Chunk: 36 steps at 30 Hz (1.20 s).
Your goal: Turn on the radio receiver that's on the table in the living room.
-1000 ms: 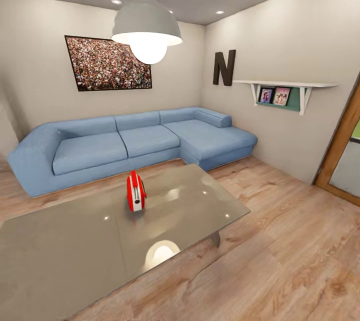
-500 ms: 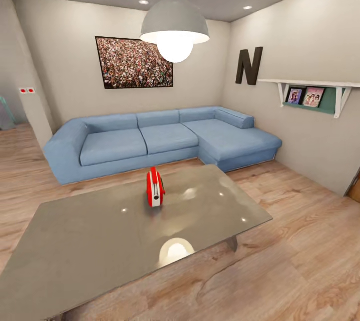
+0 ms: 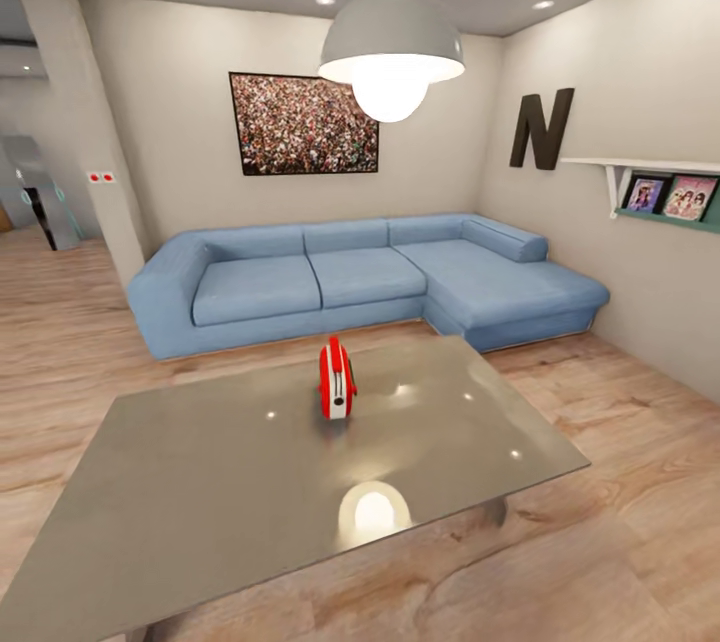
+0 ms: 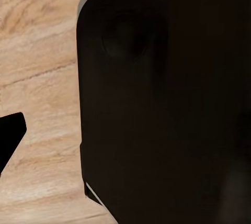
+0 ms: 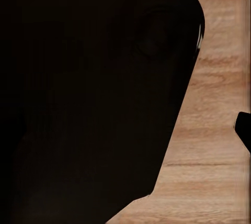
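Observation:
The red radio receiver (image 3: 337,380) with white trim stands upright, narrow end toward me, on the far middle of the glossy grey-brown table (image 3: 200,482) in the living room. In the left wrist view a large dark body panel (image 4: 167,103) sits over wood floor, with a dark tip (image 4: 10,140) at the frame's edge. The right wrist view has a similar dark panel (image 5: 89,93) and a dark tip (image 5: 244,130) over the floor. From these slivers I cannot tell how either gripper's jaws stand.
A blue L-shaped sofa (image 3: 360,272) runs behind the table along the back and right walls. A white dome lamp (image 3: 392,42) hangs above the table. On the walls are a crowd picture (image 3: 303,124), a letter N (image 3: 541,129) and a shelf (image 3: 650,184). A wall pillar (image 3: 85,122) stands left.
The whole head picture has shifted rightward, so the camera has moved; more of the left wall and a passage now show. The radio stays in place on the table.

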{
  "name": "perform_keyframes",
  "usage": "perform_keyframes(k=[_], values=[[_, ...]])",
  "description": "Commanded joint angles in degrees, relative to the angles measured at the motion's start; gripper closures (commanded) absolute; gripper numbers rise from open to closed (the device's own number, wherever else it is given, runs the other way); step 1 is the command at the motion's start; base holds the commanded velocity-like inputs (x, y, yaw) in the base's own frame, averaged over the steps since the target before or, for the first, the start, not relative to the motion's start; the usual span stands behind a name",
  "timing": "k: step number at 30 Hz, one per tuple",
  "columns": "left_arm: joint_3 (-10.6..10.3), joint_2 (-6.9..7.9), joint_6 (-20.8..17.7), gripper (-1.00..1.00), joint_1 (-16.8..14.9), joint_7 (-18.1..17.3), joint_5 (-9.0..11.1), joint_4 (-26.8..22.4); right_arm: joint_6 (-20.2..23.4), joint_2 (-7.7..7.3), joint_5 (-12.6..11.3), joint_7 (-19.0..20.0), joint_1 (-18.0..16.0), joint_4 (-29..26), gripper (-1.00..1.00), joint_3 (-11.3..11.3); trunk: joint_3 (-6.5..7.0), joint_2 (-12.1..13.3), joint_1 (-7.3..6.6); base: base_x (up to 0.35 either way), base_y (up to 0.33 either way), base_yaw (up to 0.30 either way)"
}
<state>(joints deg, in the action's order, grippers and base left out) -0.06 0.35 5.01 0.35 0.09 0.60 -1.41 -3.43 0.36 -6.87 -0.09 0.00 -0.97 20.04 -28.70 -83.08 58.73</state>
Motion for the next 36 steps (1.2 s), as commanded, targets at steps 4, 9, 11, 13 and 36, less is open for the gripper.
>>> perform_keyframes(k=[4, 9, 11, 13, 36], values=[[-0.02, 0.00, 0.00, -1.00, 0.00, 0.00, -0.04, 0.00, 0.07, 0.02, -0.04, 0.00, 0.00, 0.00, -1.00, -0.14, 0.00, 0.00, 0.00, 0.310, -0.063, 0.010], [-0.03, 0.00, 0.00, -1.00, 0.00, 0.00, -0.07, 0.00, 0.04, 0.04, -0.07, 0.00, 0.00, 0.00, -1.00, -0.10, -0.01, 0.00, 0.00, 0.263, -0.043, 0.061], [-0.07, 0.00, 0.00, -1.00, 0.00, 0.00, -0.07, 0.00, 0.02, 0.02, -0.05, 0.00, 0.00, 0.00, -1.00, -0.09, -0.01, 0.00, 0.00, 0.099, -0.011, 0.205], [-0.06, 0.00, 0.00, -1.00, 0.00, 0.00, -0.06, 0.00, 0.01, 0.00, -0.04, 0.00, 0.00, 0.00, -1.00, -0.07, -0.01, 0.00, 0.00, 0.051, -0.005, 0.238], [-0.03, 0.00, 0.00, -1.00, 0.00, 0.07, 0.01, 0.00, 0.00, 0.00, -0.07, 0.00, 0.00, 0.00, -1.00, 0.09, -0.41, 0.00, 0.00, 0.005, 0.000, 0.268]])
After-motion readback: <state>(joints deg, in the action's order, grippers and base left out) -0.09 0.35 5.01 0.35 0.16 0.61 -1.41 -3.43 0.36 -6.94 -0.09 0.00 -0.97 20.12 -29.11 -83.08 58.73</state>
